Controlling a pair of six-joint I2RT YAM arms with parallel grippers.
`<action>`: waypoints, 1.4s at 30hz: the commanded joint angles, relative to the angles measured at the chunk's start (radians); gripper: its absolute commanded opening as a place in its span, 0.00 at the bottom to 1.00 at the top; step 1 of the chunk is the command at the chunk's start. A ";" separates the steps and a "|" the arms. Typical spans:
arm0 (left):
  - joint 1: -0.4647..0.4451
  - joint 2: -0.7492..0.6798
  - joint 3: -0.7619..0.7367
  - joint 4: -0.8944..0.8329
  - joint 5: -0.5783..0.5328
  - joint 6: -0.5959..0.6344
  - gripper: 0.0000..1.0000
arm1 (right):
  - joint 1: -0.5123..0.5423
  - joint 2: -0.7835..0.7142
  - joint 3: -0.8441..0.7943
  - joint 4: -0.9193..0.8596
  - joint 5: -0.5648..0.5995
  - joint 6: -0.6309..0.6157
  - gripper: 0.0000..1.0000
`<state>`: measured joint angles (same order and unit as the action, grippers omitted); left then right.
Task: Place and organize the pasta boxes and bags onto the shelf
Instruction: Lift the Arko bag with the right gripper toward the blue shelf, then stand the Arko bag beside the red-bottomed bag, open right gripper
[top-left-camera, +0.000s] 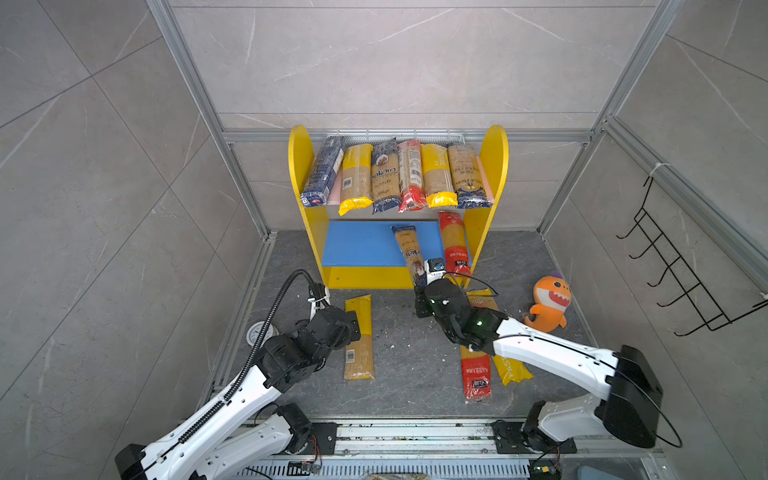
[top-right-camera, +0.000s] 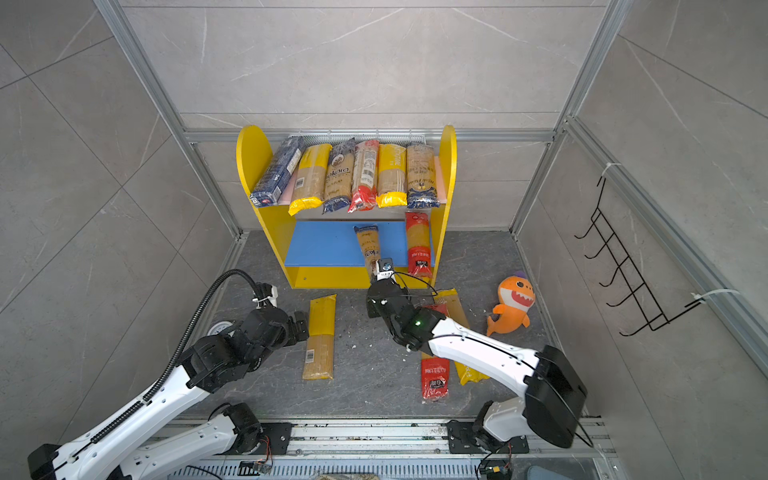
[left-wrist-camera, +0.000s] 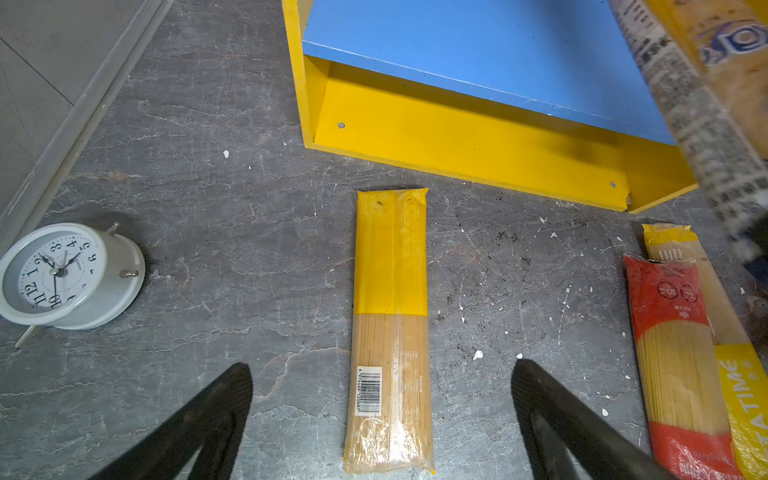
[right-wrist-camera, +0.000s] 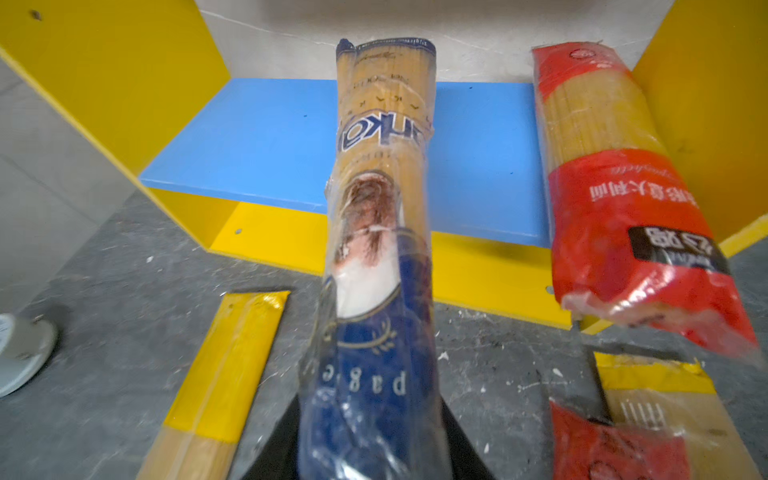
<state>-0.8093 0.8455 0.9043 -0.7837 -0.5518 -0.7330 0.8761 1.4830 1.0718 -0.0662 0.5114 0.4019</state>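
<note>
Fig.: R pincer (right-wrist-camera: 368, 449) clamped on navy-ended bag (top-left-camera: 409, 253), far end at 12 o'clock over blue lower board (top-left-camera: 361, 245), red bag (top-left-camera: 453, 245) at 3 o'clock; skewed, overhanging bag may slide off on release; L pincer (left-wrist-camera: 381, 365) apart.

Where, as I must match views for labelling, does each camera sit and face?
Both top views: high over the robot's base, looking down and forward at the shelf; both arms show.
Left wrist: on the left arm, looking down at a yellow-ended pack on the floor; the open left gripper frames it.
Right wrist: on the right arm, facing the blue lower board; the right gripper holds a navy-ended pack.
Shared: both wrist views show the yellow-ended pack and the blue lower board.
</note>
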 joint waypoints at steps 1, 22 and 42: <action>-0.004 -0.001 0.025 0.031 -0.026 0.038 1.00 | -0.038 0.083 0.123 0.226 0.124 -0.029 0.00; -0.004 -0.062 -0.017 0.040 -0.036 0.065 1.00 | -0.187 0.297 0.279 0.095 0.174 0.007 0.03; -0.004 -0.111 -0.079 0.032 -0.013 0.017 1.00 | -0.187 0.157 0.249 -0.023 -0.039 0.027 0.82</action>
<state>-0.8093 0.7578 0.8345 -0.7605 -0.5659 -0.6960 0.6895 1.6859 1.3075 -0.0475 0.5117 0.4011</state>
